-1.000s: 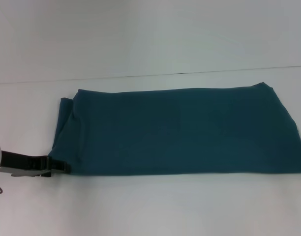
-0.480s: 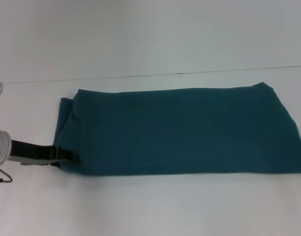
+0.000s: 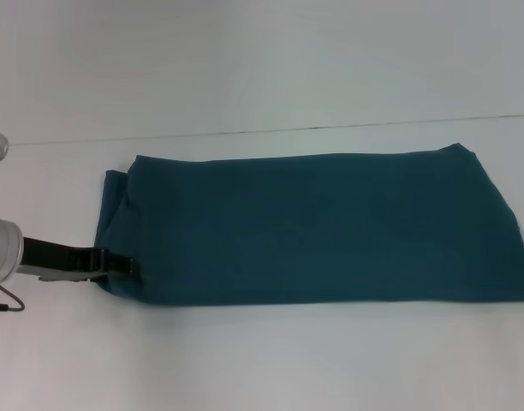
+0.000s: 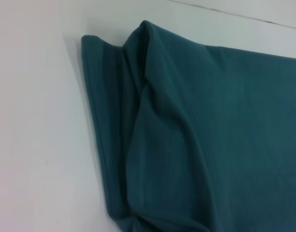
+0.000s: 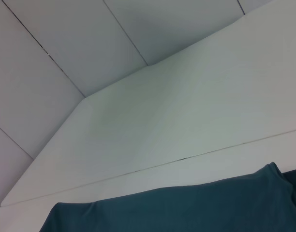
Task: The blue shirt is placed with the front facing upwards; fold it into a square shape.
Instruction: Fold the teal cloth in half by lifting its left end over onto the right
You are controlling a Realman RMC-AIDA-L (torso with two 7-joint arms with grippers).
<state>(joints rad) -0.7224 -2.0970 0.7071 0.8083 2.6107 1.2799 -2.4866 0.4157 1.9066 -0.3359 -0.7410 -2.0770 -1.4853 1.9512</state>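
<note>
Lengthwise, the blue shirt [image 3: 313,227] lies left-to-right, the left end effector [image 3: 125,265] at its left edge, grip state unclear.

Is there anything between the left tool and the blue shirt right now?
Nothing: in the head view the left tool has its tip at the blue shirt, at the near left corner, with no gap showing. Whether it grips the cloth is unclear.
</note>
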